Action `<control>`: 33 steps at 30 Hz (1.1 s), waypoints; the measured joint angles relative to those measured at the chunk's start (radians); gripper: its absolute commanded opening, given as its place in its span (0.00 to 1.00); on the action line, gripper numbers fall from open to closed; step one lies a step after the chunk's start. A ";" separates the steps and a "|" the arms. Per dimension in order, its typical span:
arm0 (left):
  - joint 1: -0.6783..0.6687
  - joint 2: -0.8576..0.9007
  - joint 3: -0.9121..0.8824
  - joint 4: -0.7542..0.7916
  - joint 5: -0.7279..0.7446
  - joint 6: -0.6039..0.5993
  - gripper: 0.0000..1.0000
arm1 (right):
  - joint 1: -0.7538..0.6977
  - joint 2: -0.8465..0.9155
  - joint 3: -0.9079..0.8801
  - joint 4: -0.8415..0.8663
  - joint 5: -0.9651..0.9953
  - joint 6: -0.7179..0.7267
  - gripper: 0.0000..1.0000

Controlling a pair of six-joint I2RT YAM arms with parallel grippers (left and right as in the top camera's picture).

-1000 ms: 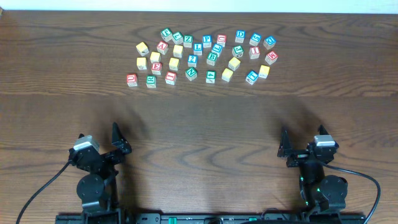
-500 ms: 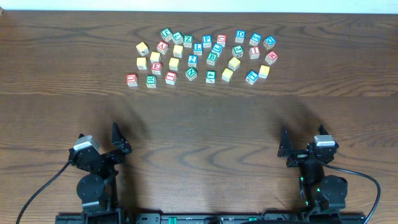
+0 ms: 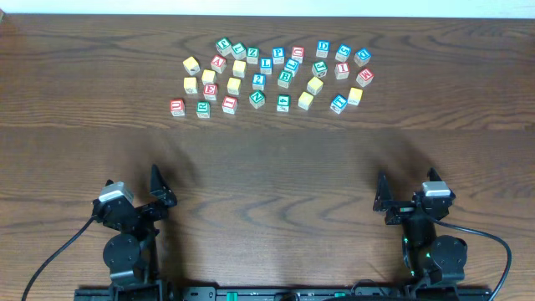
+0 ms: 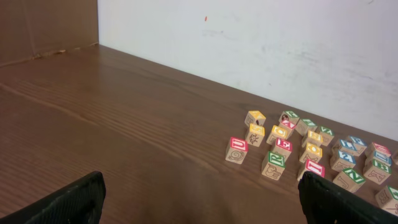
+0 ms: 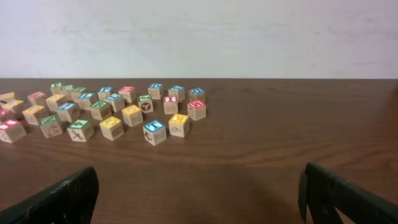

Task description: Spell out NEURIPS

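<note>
The wooden alphabet cubes lie in a loose cluster (image 3: 272, 75) at the far middle of the table. Among them I read a red U (image 3: 176, 107) (image 4: 238, 144), a red E (image 3: 211, 90), a red I (image 3: 230, 104) (image 4: 314, 168), a green N (image 3: 257, 99) and a blue P (image 3: 278, 54). Several cubes show plain yellow tops, such as one at the left (image 3: 191, 64). My left gripper (image 3: 159, 191) (image 4: 201, 199) and right gripper (image 3: 386, 201) (image 5: 199, 196) rest near the front edge, both open and empty, far from the cubes.
Other letter cubes are mixed into the same cluster (image 5: 112, 112). A white wall (image 5: 199, 37) stands behind the table's far edge. Dark wood tabletop (image 3: 267, 167) lies between the grippers and the cubes.
</note>
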 measured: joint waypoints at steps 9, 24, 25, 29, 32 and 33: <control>0.000 0.000 0.000 0.000 0.000 0.000 0.98 | 0.000 0.000 0.000 0.000 0.000 0.000 0.99; 0.000 0.000 0.000 0.009 0.000 0.000 0.98 | 0.000 0.000 0.000 0.003 0.000 0.000 0.99; 0.000 0.000 0.000 0.010 0.000 0.000 0.98 | 0.000 0.000 0.000 0.008 0.000 0.000 0.99; 0.000 0.000 0.000 0.011 0.000 0.000 0.97 | 0.000 0.000 0.000 0.035 0.000 0.000 0.99; 0.000 0.000 0.000 0.011 0.000 0.000 0.97 | 0.000 0.000 0.000 0.054 0.000 0.000 0.99; 0.000 0.000 0.000 0.011 0.000 0.000 0.98 | 0.000 0.000 0.000 0.063 0.000 0.000 0.99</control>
